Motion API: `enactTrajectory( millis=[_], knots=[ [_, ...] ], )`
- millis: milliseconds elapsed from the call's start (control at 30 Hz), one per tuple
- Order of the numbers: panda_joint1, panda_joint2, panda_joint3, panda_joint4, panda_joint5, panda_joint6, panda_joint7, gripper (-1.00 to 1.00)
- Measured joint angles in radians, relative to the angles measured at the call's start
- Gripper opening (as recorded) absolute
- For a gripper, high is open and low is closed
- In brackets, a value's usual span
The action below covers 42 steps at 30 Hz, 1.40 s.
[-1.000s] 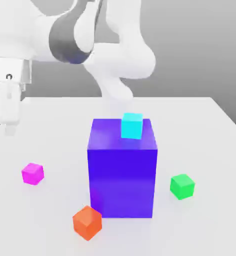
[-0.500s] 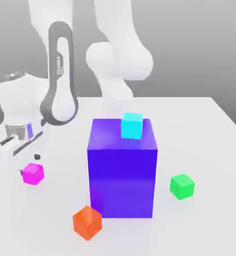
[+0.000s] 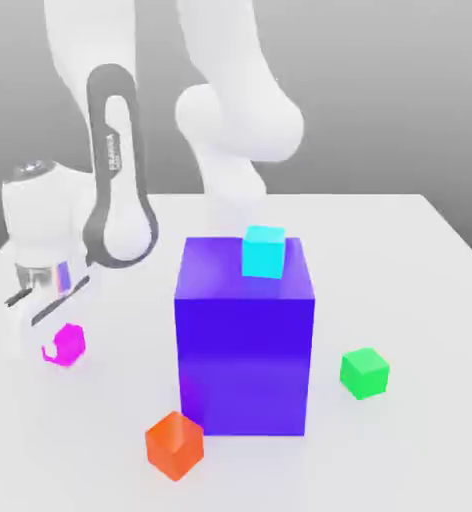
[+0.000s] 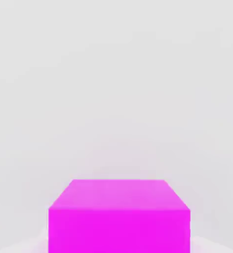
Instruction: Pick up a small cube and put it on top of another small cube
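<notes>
One item of change: we find the gripper [image 3: 42, 338] lowered onto the magenta cube [image 3: 67, 344], where half a second ago it stood just above it and a second ago hung high and well apart.
Magenta cube, place: on the white table [image 3: 420, 300], right at the fingertips, its near side partly covered by the hand in the exterior view; close under the hand camera [image 4: 119, 217].
Fingers: we cannot tell whether they are spread or closed on the cube.
Green cube [image 3: 365, 373]: on the table, well apart from the fingers, beyond the big blue-purple block [image 3: 245, 350].
Bearing on the task: we judge the approach done and the grasp the step in hand; lift and carry remain.
Unmoved since the earlier frames: cyan cube [image 3: 264, 251] on the block, orange cube [image 3: 174, 445], green cube.
</notes>
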Motion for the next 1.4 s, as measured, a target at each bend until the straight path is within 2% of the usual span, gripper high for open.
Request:
enactTrajectory(
  millis=[200, 333, 867, 1400],
  knots=[
    [0.026, -0.136, -0.057, -0.03, -0.123, -0.108, 0.093, -1.0],
    [0.019, -0.194, -0.041, -0.006, -0.139, -0.129, 0.058, -1.0],
    [0.387, -0.318, 0.082, 0.053, -0.177, -0.177, -0.718, -1.0],
    [0.788, -0.436, 0.148, 0.088, -0.228, -0.223, -1.504, -1.0]
  ],
)
